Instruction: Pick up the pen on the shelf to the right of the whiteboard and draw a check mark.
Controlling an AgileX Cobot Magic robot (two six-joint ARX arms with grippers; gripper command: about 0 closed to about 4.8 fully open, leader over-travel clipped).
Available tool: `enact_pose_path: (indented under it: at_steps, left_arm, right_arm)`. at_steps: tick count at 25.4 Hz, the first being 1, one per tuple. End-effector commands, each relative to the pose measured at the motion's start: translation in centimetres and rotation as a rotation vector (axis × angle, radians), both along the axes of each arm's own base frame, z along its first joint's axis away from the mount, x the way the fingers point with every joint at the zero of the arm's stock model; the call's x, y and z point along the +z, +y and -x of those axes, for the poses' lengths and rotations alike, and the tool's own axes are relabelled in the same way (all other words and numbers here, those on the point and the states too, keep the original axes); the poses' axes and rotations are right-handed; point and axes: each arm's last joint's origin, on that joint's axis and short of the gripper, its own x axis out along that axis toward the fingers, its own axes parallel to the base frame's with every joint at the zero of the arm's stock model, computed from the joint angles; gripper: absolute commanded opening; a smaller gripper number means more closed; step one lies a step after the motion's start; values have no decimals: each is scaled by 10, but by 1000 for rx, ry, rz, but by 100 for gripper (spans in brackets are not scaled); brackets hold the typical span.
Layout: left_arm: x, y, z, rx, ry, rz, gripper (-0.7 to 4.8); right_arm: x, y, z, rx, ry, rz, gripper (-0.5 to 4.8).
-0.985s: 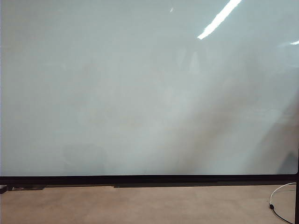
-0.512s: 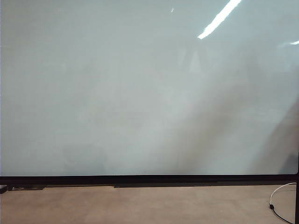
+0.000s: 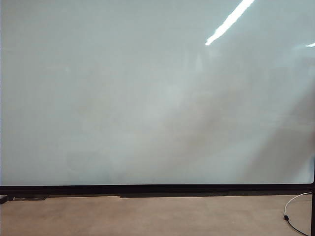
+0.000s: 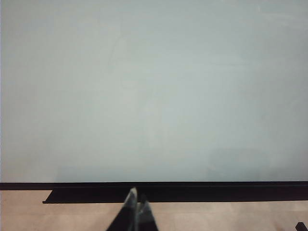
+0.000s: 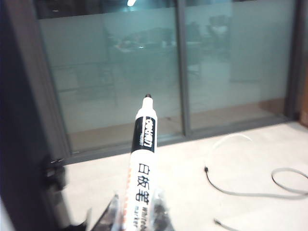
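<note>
Right gripper (image 5: pixel 137 211) clamped on the pen (image 5: pixel 142 159), tip out over floor. Left gripper (image 4: pixel 136 211) pinched together, empty, facing the whiteboard (image 3: pixel 147 98).

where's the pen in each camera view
Exterior view: the pen is not in it; only the whiteboard, with no mark on it.
Left wrist view: not in it; the shut left gripper points at the board.
Right wrist view: the pen stands up the middle, tip away from the camera, clamped in the right gripper.
Shared landmark: the board's black bottom frame shows in the exterior and left wrist views.
</note>
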Motion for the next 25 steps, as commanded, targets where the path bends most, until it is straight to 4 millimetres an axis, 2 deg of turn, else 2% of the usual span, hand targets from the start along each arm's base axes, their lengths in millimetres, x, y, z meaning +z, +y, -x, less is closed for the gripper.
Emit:
enact_pose_path:
  at_steps: [1, 5, 8, 16, 25]
  left_arm:
    - [2, 0, 0, -1, -15, -4, -5]
    - [2, 0, 0, -1, -15, -4, -5]
    - [2, 0, 0, 0, -15, -4, -5]
    - [2, 0, 0, -1, -16, -4, -5]
    - [2, 0, 0, -1, -15, -4, -4]
  right_arm:
    - [6, 16, 12, -49, 10, -19, -7]
    - [15, 45, 34, -79, 39, -7, -7]
    - [21, 59, 46, -95, 78, 6, -7]
    - [38, 76, 64, -105, 146, 46, -7]
    - [48, 91, 85, -64, 195, 37, -7]
